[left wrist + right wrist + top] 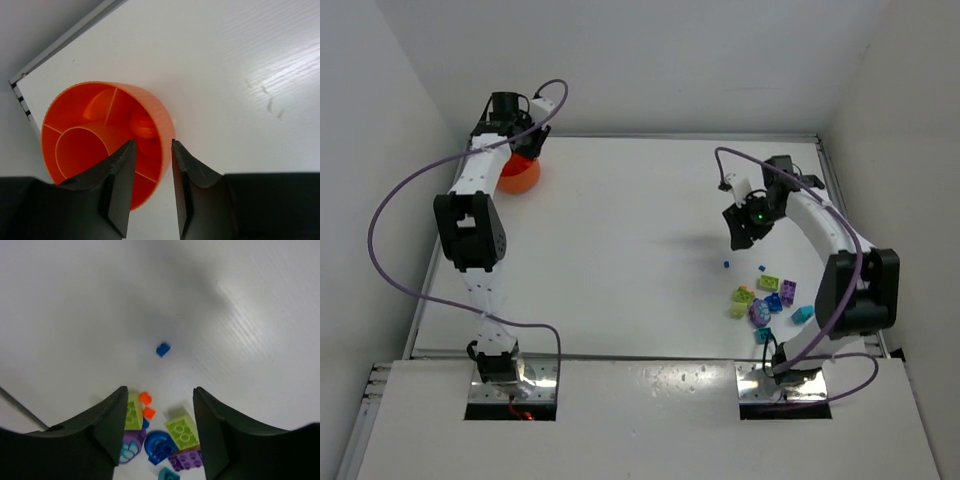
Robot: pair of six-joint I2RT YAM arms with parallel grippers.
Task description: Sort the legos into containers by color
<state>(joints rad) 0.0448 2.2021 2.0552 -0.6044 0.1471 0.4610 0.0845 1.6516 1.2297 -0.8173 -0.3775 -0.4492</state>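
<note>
Our left claw (153, 144) stands with its jaws apart and nothing between them, over the near rim of the orange divided bowl (162, 120). Just beyond its tips an orange brick (144, 126) lies in an outer compartment, so we judge that drop done. Our right claw (160, 389) hangs with its jaws apart and empty. Between and under them lies the lego pile (172, 440), and farther ahead two blue bits (163, 349). Next we must lower squarely onto one brick without nudging its neighbours.

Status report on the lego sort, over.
Left claw open over orange bowl, orange piece inside. Right claw open, empty, above lego pile. Two blue bits lie apart. Nothing in the way.
</note>
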